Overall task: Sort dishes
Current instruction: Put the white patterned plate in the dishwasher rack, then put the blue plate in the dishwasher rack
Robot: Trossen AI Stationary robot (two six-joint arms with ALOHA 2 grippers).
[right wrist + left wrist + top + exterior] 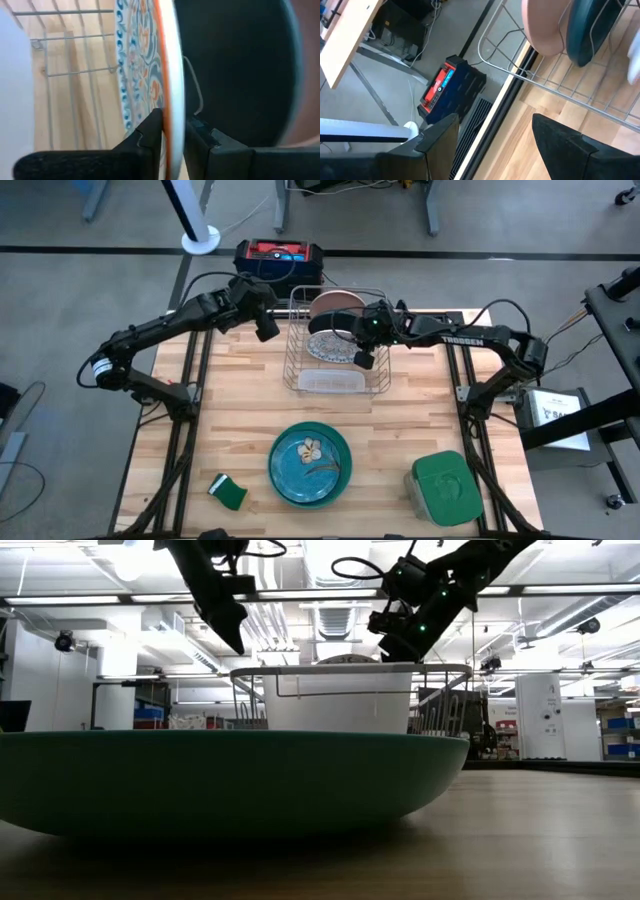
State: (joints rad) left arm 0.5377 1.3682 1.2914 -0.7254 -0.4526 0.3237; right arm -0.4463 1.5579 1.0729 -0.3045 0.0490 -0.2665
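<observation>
A wire dish rack (338,345) stands at the table's far middle. In it stand on edge a salmon-pink plate (335,304), a dark teal plate (587,30) next to it, and a white plate with blue-red ornament (328,345) that leans over. My right gripper (365,357) is at the white plate's right rim, shut on it. My left gripper (266,328) hangs open in the air just left of the rack's far left corner, holding nothing. A bright teal-green plate (310,463) lies flat on the table near the front. My right gripper has the white plate's rim (172,125) between its two fingers, one finger (150,132) on the ornamented face and the other on the back. The fingers slant down from the table's right side. The plate stands tilted on edge with its lower part in the rack.
A white holder (330,382) hangs on the rack's near side. A square green-lidded container (445,485) sits at the front right, and a small green sponge (228,492) at the front left. On the floor beyond the far edge stands a red-and-black box (280,258).
</observation>
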